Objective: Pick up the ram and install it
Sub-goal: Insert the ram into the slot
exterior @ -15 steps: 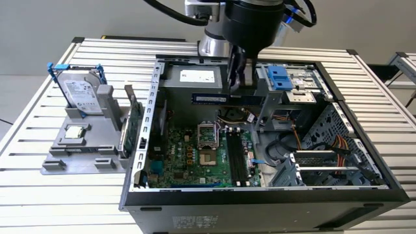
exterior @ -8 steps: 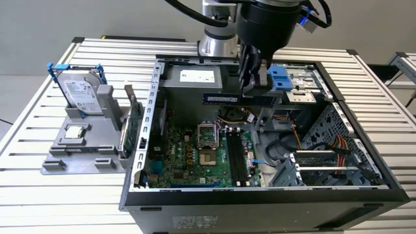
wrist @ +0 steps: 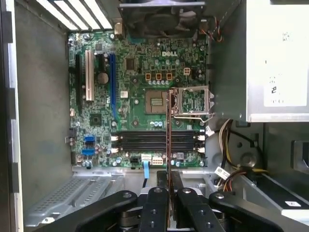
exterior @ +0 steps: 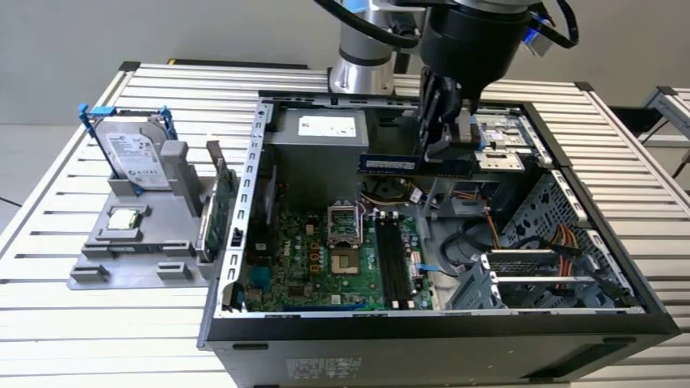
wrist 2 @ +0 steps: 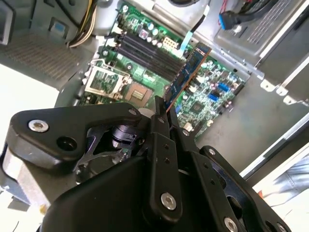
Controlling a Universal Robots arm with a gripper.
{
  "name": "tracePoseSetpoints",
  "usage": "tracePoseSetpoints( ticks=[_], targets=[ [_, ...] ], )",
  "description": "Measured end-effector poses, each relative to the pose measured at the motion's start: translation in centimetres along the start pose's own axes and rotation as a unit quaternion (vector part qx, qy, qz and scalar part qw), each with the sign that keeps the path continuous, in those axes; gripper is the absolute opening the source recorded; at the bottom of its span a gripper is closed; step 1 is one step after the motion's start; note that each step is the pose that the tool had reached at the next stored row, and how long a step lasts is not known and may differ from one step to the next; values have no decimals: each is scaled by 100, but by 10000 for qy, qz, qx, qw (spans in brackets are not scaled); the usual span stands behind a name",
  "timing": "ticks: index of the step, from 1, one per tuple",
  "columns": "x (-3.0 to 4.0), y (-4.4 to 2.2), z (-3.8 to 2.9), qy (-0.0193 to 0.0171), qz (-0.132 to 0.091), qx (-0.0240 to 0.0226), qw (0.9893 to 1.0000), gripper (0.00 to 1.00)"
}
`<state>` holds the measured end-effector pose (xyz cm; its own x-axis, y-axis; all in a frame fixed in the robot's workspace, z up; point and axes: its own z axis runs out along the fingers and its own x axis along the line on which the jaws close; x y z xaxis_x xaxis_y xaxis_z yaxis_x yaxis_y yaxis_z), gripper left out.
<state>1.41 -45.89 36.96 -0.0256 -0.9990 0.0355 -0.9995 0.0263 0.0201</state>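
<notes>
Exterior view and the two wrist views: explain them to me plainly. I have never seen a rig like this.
The exterior view looks from off the machine at a silver and black robot arm reaching over an open black desktop computer case on a slatted metal table. The two wrist views come from cameras riding on the arm, looking past its black gripper into the case. The gripper is shut on the ram, a thin blue circuit-board stick, held above the green motherboard and not yet in its long black memory slots. At the exterior view's left, a grey plastic holder on the table carries a silver hard drive, a small square silver chip and an upright green card.
</notes>
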Motion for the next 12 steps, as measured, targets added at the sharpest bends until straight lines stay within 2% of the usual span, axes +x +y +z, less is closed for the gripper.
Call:
tracePoseSetpoints(
  ticks=[6,7,12],
  targets=[
    [-4,-173,-4,1,6,-13,10000,0],
    [-8,-331,-7,1,12,-24,10000,0],
    [-12,-461,-10,1,19,-33,10000,0]
  ],
)
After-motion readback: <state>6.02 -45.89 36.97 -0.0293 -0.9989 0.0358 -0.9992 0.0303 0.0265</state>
